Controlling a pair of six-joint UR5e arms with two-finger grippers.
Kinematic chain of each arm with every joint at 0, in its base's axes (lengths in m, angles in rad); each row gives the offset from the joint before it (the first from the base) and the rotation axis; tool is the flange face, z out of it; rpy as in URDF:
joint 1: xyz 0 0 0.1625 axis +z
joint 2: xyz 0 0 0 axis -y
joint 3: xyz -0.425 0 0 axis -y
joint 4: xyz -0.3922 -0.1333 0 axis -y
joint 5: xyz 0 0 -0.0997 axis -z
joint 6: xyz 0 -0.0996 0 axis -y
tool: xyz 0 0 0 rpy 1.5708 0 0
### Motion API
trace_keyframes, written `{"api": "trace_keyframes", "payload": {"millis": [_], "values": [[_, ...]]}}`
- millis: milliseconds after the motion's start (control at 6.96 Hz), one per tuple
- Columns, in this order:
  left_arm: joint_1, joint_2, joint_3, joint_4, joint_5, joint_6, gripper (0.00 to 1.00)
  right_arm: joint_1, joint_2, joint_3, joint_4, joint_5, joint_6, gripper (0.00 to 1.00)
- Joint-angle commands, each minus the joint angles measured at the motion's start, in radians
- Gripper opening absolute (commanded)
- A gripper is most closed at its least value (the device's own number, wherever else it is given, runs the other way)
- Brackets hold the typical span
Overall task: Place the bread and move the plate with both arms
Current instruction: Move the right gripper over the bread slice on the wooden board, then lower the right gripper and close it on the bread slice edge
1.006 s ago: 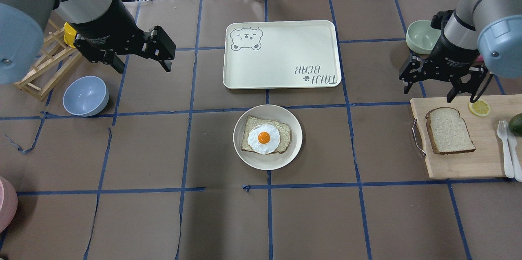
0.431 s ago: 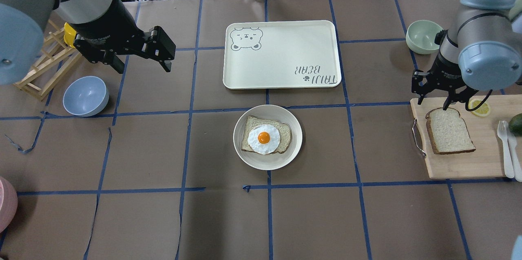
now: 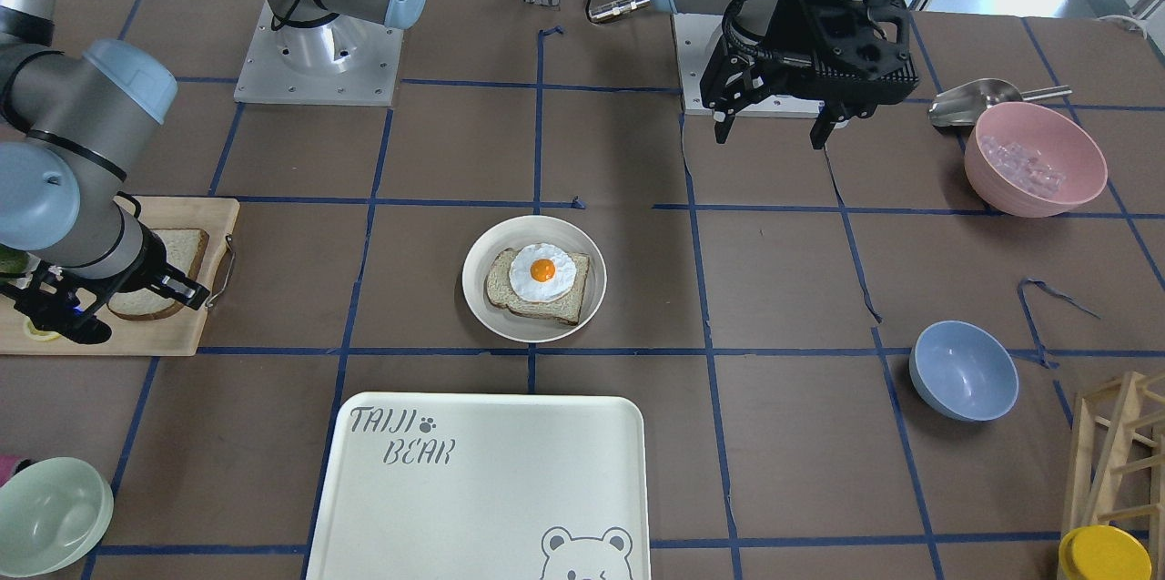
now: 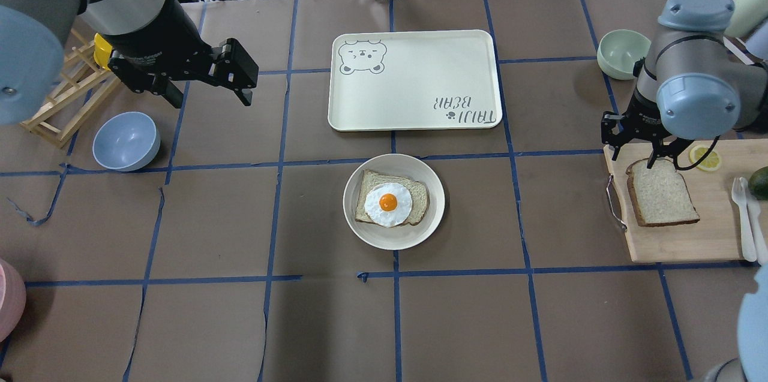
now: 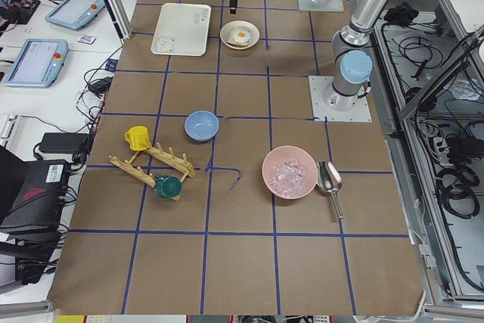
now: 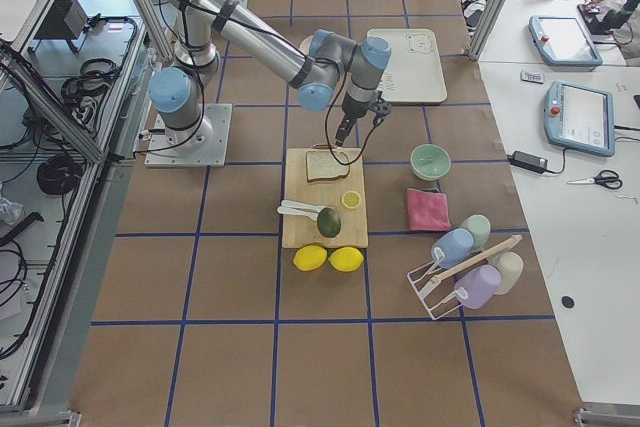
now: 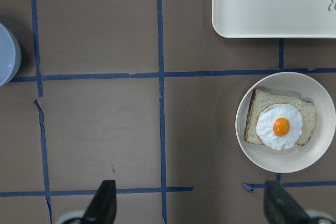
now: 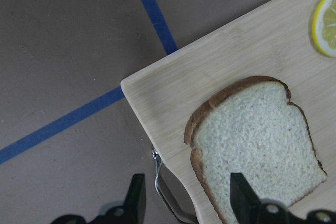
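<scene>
The bread (image 4: 663,193) lies flat on a wooden board (image 4: 678,244) at the right side of the table. Nothing is touching it yet.

The right gripper (image 4: 630,151) hangs low over the bread's rounded end. Its fingers are spread apart and hold nothing. In the wrist view, one finger (image 8: 240,195) is over the bread. The other is off to the side, past the board's edge and near its metal handle (image 8: 168,198). I think it is lined up that way so one finger can slip in at the crust and pinch the slice. The bread is thin and flat, so the fingers must go very low to catch it.

The plate (image 4: 396,241) sits in the middle of the table, well apart from the board. It has egg toast (image 4: 390,202) on it. That is likely where the bread should go, on top of the egg. The middle is a spot both arms can reach.

The left gripper (image 4: 209,93) hovers high up on the other side, away from the plate. Its fingers are wide apart and empty too. I think it is waiting there, out of the way, for its turn with the plate.

A tray (image 4: 414,79) lies just behind the plate.
</scene>
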Motion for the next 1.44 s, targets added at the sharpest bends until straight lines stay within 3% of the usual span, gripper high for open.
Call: {"api": "trace_keyframes", "payload": {"millis": [0,144,288,1294], "values": [[0.000,0.000,0.000,0.000,0.000,0.000,1.00,-0.023,0.057,-0.001,-0.045,0.000,0.024,0.63],[0.000,0.000,0.000,0.000,0.000,0.000,1.00,-0.028,0.067,-0.001,-0.050,0.000,0.024,0.62],[0.000,0.000,0.000,0.000,0.000,0.000,1.00,-0.030,0.068,0.001,-0.050,0.000,0.026,0.51],[0.000,0.000,0.000,0.000,0.000,0.000,1.00,-0.031,0.079,-0.004,-0.050,-0.027,0.037,0.51]]}}
